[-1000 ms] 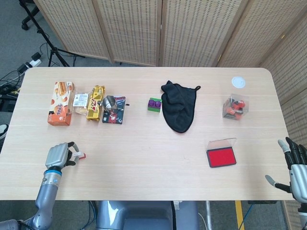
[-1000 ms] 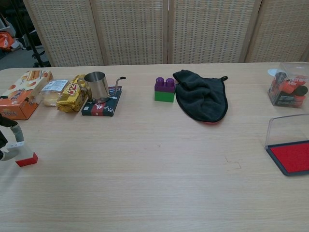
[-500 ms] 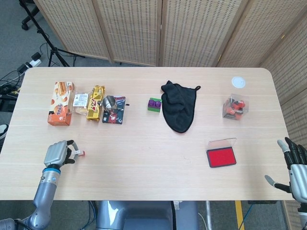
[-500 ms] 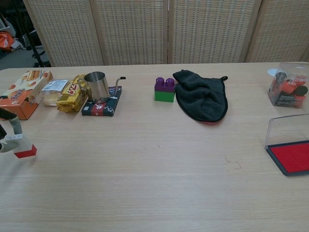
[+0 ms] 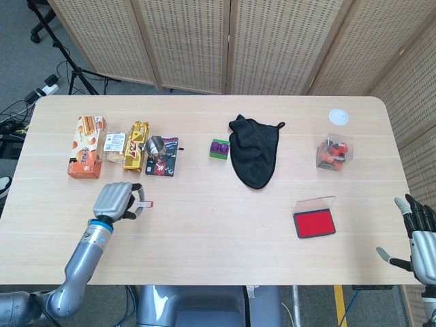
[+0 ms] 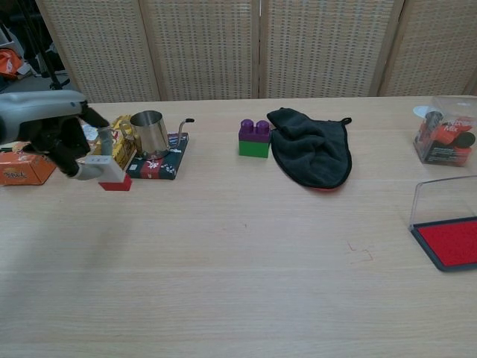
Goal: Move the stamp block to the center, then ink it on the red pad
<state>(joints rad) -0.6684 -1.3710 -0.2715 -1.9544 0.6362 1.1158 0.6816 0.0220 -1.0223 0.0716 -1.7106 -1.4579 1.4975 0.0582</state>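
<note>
My left hand (image 5: 117,200) (image 6: 68,136) holds the stamp block (image 5: 144,204) (image 6: 109,173), a small white block with a red base, lifted above the table on its left side. In the chest view the block hangs in front of the snack packs. The red ink pad (image 5: 314,223) (image 6: 449,242) lies on the right with its clear lid standing open. My right hand (image 5: 419,238) hangs off the table's right edge, fingers spread and nothing in it; the chest view does not show it.
At the back left lie an orange snack box (image 5: 85,146), gold snack packs (image 5: 135,146) and a steel cup (image 6: 151,133) on a dark packet. A green-purple brick (image 5: 219,148), a black cloth (image 5: 254,151) and a clear box of red things (image 5: 334,152) sit further right.
My left hand has lifted the stamp block and carried it right and away from the front edge, toward the middle of the table. The right hand has stayed put.
</note>
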